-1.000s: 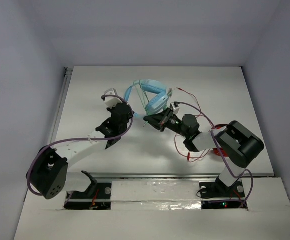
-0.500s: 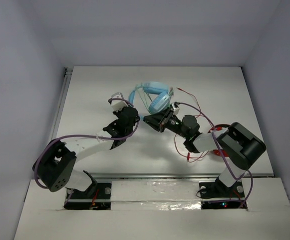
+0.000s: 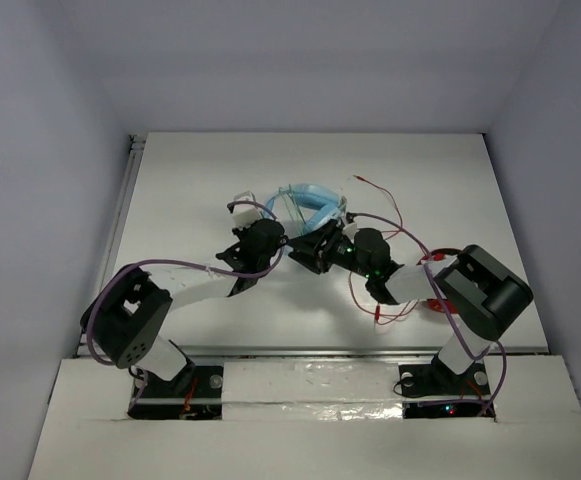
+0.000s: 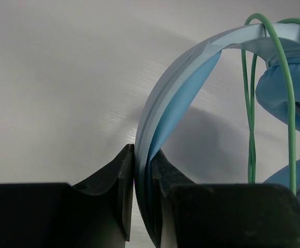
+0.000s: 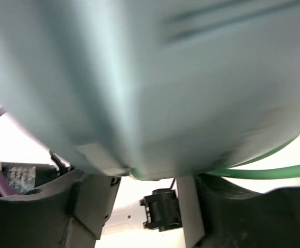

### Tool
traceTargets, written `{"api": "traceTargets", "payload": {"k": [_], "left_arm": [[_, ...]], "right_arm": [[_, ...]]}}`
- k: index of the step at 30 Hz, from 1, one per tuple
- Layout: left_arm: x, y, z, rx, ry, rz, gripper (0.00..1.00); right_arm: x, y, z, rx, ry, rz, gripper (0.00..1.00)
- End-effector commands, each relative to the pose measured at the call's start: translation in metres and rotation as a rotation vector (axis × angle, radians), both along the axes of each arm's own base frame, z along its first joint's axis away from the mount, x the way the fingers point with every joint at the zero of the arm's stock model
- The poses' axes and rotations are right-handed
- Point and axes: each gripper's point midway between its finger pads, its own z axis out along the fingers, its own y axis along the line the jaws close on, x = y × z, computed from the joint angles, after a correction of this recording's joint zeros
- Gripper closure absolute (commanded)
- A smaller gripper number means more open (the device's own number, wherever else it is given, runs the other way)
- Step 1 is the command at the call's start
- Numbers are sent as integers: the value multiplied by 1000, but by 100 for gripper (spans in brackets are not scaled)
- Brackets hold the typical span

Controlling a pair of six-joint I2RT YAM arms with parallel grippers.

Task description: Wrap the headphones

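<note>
The light blue headphones (image 3: 313,203) are held above the middle of the table, with both grippers meeting at their near side. My left gripper (image 3: 270,226) is shut on the thin edge of the wide headband (image 4: 188,72), which arches up and right from my left gripper (image 4: 142,173). Loops of the pale green cable (image 4: 290,103) hang over the band beside a padded ear cup (image 4: 281,90). My right gripper (image 5: 139,206) is open; the blurred blue headphone shell (image 5: 155,77) fills the view just above its spread fingers, and the green cable (image 5: 266,170) runs past the right finger.
A thin red cable (image 3: 388,303) loops over the table by the right arm, and a small red piece (image 3: 433,304) shows beside that arm's elbow. White walls bound the table at the back and sides.
My left gripper has moved down with the headband in it, lowering the headphones. My right gripper's jaws have spread apart.
</note>
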Motion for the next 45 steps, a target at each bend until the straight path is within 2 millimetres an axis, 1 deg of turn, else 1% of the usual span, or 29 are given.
{"api": "traceTargets", "payload": {"k": [1, 3, 4, 8, 10, 14, 16, 20, 21, 22, 23, 24, 26, 27, 29, 32, 33, 34, 35, 36, 37, 38, 39, 40, 41, 42, 43, 44, 45], "left_arm": [[-16, -61, 20, -152, 5, -218, 100], [-17, -65, 11, -145, 37, -231, 100], [-16, -68, 11, -146, 43, -239, 100], [-20, -73, -9, -128, 100, -264, 100], [-23, -73, -13, -134, 111, -271, 100], [-26, -74, -17, -131, 127, -281, 100], [-25, -73, -19, -113, 134, -281, 100], [-19, -67, -20, -94, 132, -267, 100], [-19, -65, -20, -86, 131, -264, 100], [-16, -62, -21, -80, 131, -257, 100], [-16, -62, -21, -71, 132, -261, 100], [-13, -59, -20, -69, 130, -254, 100], [-11, -60, -21, -63, 124, -259, 100], [-10, -60, -21, -54, 121, -258, 100], [-8, -61, -22, -47, 123, -258, 100], [-7, -57, -26, -36, 133, -254, 100], [-8, -57, -27, -35, 137, -258, 100], [-7, -54, -29, -33, 142, -254, 100], [-5, -52, -31, -34, 148, -250, 100], [-7, -53, -32, -37, 155, -257, 100], [-8, -52, -34, -39, 159, -257, 100], [-6, -50, -32, -43, 156, -251, 100], [-7, -49, -34, -39, 162, -250, 100], [-5, -45, -35, -38, 164, -241, 100], [-5, -45, -35, -37, 166, -240, 100], [-5, -45, -36, -36, 169, -242, 100], [-2, -42, -36, -34, 169, -230, 100], [-2, -42, -34, -35, 168, -230, 100], [-2, -41, -34, -30, 169, -228, 100]], "right_arm": [[29, 3, 15, -8, -74, -101, 43], [30, 2, 8, -2, -53, -112, 40], [31, 2, -1, -12, -36, -112, 39], [33, 5, -11, -34, -5, -109, 36], [34, 6, -14, -53, -5, -102, 35], [34, 9, -5, -58, -20, -88, 33], [32, 9, 7, -61, -55, -76, 33], [16, 6, 18, -76, -92, -40, 32], [12, 5, 17, -97, -113, -27, 28], [9, 6, 23, -111, -136, -8, 24], [1, 10, 19, -152, -152, 57, 20], [-7, 12, 16, -163, -155, 104, 17], [-20, 12, 18, -163, -163, 167, 15], [-24, 11, 18, -168, -170, 181, 11], [-32, 5, 20, -187, -175, 193, 10], [-35, -2, 28, -217, -203, 182, 10], [-36, -6, 41, -228, -257, 172, 10], [-35, -8, 45, -245, -273, 161, 11], [-33, -13, 43, -286, -263, 139, 13], [-32, -17, 56, -298, -311, 122, 15], [-31, -21, 60, -316, -326, 106, 16], [-29, -27, 55, -362, -312, 83, 20], [-28, -31, 58, -388, -337, 72, 26], [-29, -37, 68, -392, -361, 51, 31], [-26, -46, 63, -438, -345, 15, 40], [-24, -52, 63, -471, -362, -8, 44], [-23, -60, 68, -490, -380, -40, 46], [-22, -69, 60, -543, -362, -64, 53], [-14, -80, 59, -601, -376, -123, 57]]}}
